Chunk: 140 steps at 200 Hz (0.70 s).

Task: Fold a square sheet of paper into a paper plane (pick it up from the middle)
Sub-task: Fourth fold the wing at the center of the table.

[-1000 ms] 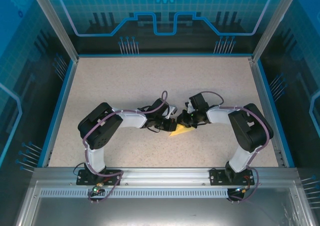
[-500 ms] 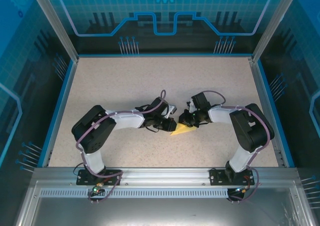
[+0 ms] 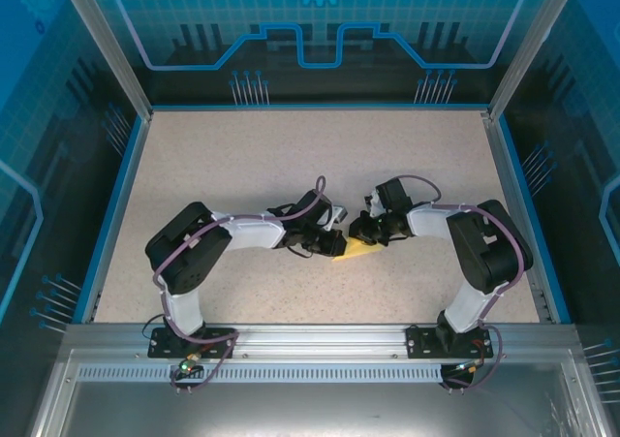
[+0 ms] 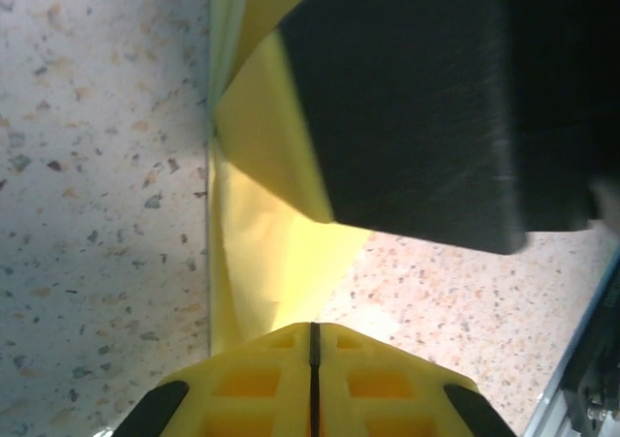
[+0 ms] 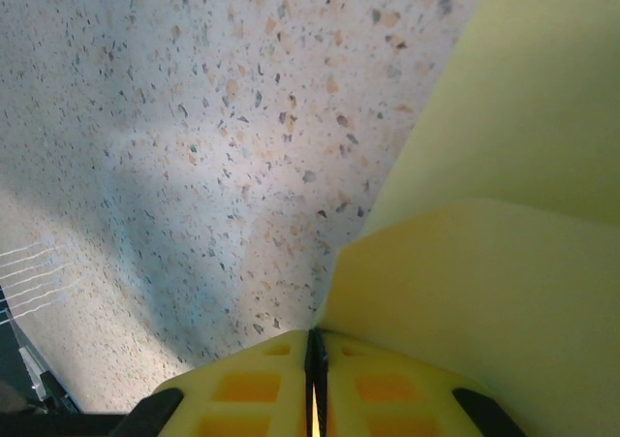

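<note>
Where paper folds, smooth yellow wedge, speckled table.

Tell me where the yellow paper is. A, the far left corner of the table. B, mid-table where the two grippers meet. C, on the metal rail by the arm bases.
B: the top view shows the yellow paper mid-table, where the left gripper and the right gripper meet.

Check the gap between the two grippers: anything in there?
Yes. The folded yellow paper spans the gap between the left gripper and the right gripper; the top view shows it best.
</note>
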Tool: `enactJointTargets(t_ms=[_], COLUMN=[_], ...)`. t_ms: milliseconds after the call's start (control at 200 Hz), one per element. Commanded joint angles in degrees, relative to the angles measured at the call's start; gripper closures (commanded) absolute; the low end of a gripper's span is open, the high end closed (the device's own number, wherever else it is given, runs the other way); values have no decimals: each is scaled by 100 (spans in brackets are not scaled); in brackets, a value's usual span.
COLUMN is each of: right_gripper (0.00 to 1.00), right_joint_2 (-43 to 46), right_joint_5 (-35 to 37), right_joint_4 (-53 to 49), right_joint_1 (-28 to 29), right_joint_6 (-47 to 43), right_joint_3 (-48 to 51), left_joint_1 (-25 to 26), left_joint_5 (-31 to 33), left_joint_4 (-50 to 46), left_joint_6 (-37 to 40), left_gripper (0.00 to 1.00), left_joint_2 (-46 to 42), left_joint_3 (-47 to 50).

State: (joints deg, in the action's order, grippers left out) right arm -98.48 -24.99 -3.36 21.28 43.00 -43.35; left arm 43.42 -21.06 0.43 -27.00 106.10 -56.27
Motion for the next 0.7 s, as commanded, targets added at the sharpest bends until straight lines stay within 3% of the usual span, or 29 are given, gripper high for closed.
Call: enactJointTargets(t_ms=[0,695], right_gripper=[88,87], right_joint_2=[-150,-41], right_joint_5=[198,320], right_joint_4=[-325,-543], right_joint_1=[-115,-340], right_joint_6=[-108,-421], right_joint_3=[184,103], left_joint_1=[25,10], left_joint_5=[-78,438], left_joint_4=[90,-453], left_joint_6=[18,415], left_gripper=[91,94], left_joint_2=[150,507], left_joint_3=[-24,114])
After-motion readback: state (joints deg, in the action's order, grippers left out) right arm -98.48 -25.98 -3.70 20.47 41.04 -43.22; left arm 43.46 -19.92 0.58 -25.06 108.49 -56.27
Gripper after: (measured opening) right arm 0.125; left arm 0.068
